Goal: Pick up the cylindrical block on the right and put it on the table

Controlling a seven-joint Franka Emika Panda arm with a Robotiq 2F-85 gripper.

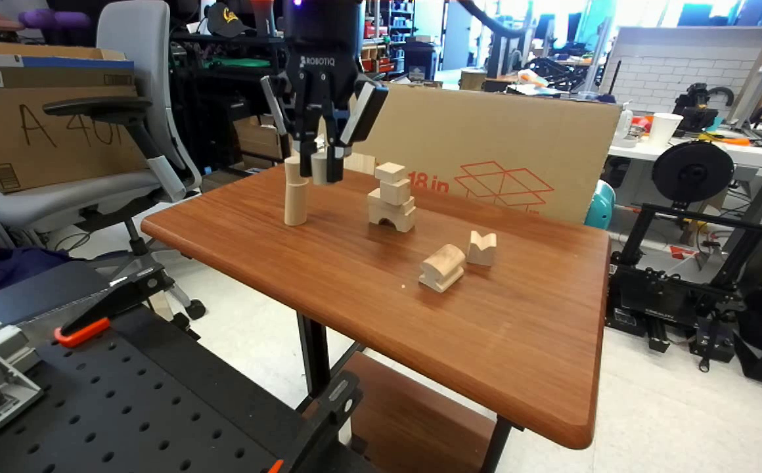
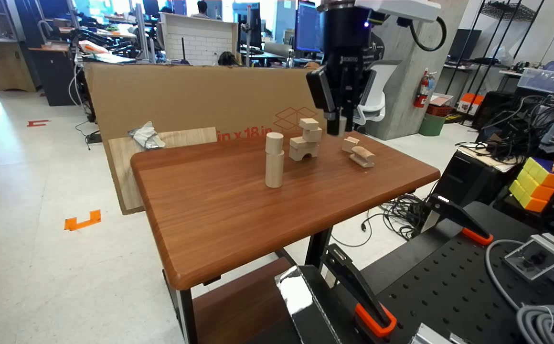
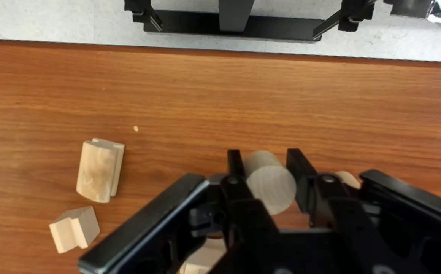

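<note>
Grey office chair [image 1: 134, 39]: far left in an exterior view, carrying a brown cardboard box [image 1: 46, 141] on its seat.
Black perforated workbench [image 1: 177, 368]: down in the left foreground, a black-and-orange clamp [image 1: 83, 333] fixed on it.
Reddish-brown wooden table with rounded corners [image 1: 519, 355]: centre of the scene, pale wooden pieces spread across its top.
Tall slender pale wooden post [image 1: 295, 207]: upright on the table, left of the other pieces, with a second pale wooden cylinder [image 1: 294, 172] stacked on top.
Black Robotiq gripper [image 1: 319, 167]: right of the post in both exterior views, up over the tabletop, and it has a firm grip, both fingers [image 3: 235, 161] clamped on wood!
Short unpainted pale wooden cylinder [image 3: 272, 190]: this is the piece in the grip, squarely between the fingertips, hanging in the air above the table; in the wrist view its round end faces the camera.
Stack of angular pale wooden blocks [image 1: 394, 194]: farther right, an arched block at its foot.
Curved-top pale wooden block [image 1: 442, 268]: right again, lying on the table.
Notched pale wooden block [image 1: 483, 251]: just beside it, a gap between, notch upward.
Large brown cardboard sheet [image 1: 506, 131]: standing behind the table.
</note>
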